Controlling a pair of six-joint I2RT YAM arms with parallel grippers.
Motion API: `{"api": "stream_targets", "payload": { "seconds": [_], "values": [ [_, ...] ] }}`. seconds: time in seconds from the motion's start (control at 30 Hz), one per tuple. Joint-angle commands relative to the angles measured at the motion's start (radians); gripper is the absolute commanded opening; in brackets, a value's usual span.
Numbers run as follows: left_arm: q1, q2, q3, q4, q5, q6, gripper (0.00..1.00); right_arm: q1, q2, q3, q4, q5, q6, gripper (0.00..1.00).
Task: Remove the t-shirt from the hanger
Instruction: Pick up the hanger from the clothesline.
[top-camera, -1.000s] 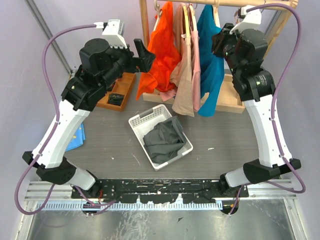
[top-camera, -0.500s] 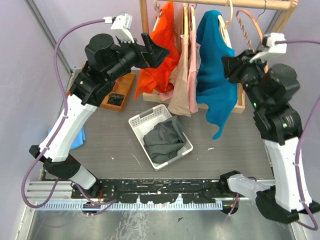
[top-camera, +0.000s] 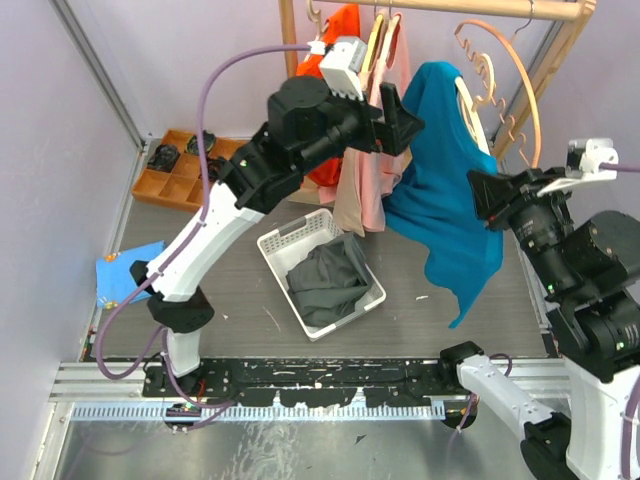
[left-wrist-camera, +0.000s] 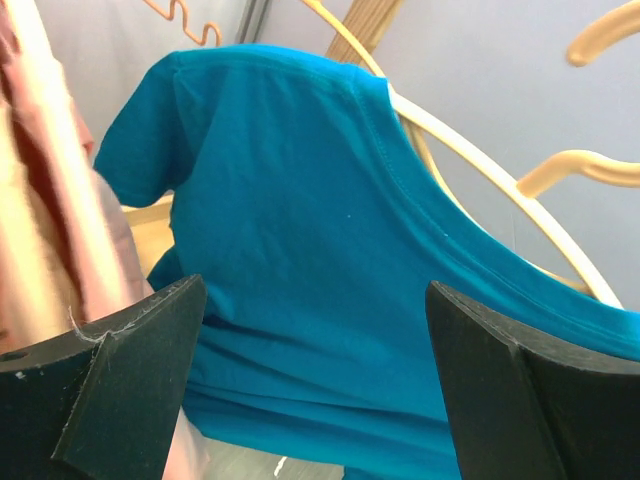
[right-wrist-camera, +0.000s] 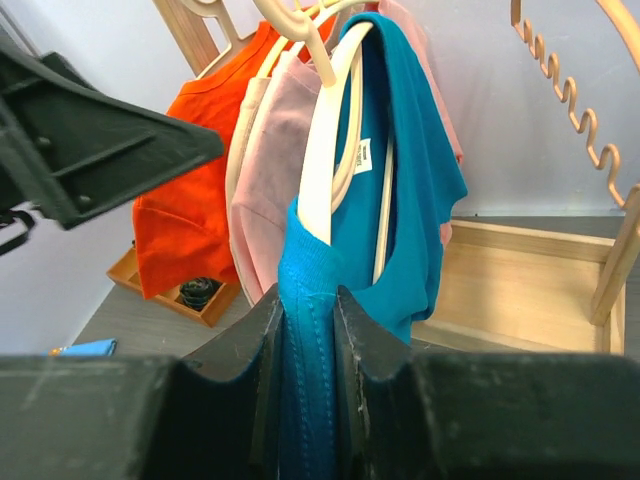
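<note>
Our right gripper (right-wrist-camera: 308, 305) is clamped on a fold of the teal t-shirt (right-wrist-camera: 400, 200), with the cloth pinched between its jaws just below the cream hanger (right-wrist-camera: 322, 160) that carries the shirt. Our left gripper (left-wrist-camera: 315, 320) hovers with its jaws wide apart. The shirt's shoulder shows beyond the gap, beside the pink garments (top-camera: 375, 170).

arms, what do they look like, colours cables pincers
The left arm and right arm have white links and bulky black joints. A purple cable loops to a white box at the left wrist. The left pincer and right pincer are black wedges.
</note>
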Motion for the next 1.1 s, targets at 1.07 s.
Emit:
{"api": "stream_targets", "payload": {
  "seconds": [1.07],
  "values": [
    [-0.11,0.095,-0.04,0.166,-0.094,-0.095,0.96,-0.031,-0.15,-0.037,-0.08,-0.092,0.009,0.01]
  ]
}}
